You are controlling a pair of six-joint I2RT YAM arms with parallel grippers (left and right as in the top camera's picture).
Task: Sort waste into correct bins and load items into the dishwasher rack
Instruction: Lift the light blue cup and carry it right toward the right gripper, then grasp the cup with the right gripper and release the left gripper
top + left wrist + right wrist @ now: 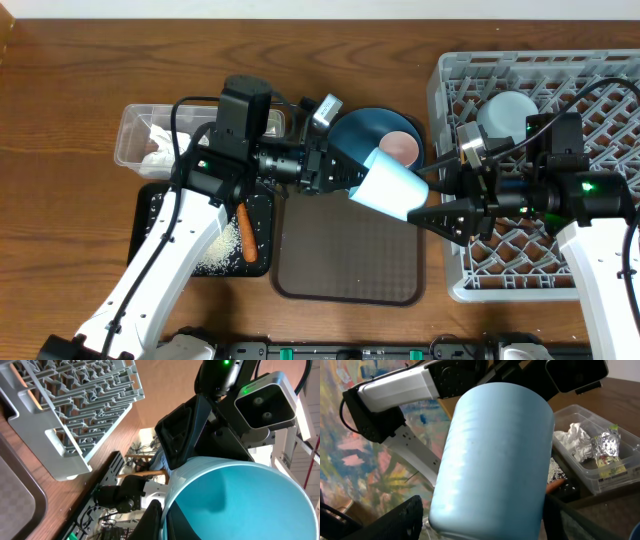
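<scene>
The left claw (352,183) is clamped on the rim of the light blue cup (392,187) and holds it on its side in the air above the brown tray (350,260). In the left wrist view both fingers show at the cup's lip, pinching the wall. The cup's closed end points toward the right claw (430,198), whose fingers stand apart, one on each side of the cup. In the right wrist view the cup fills the space between them, and I cannot see either finger pressing on it.

Behind the cup, the dark blue plate (360,135) lies on the brown tray with the pink cup (403,147) on it. The pale bowl (507,110) sits in the grey rack (445,80) at the right. At the left, the clear tub (135,135) holds white napkins (160,140), silver foil (602,442) and the snack wrapper (607,461). Just in front of it the black tray (150,215) carries loose rice (225,248) and the carrot (246,232).
</scene>
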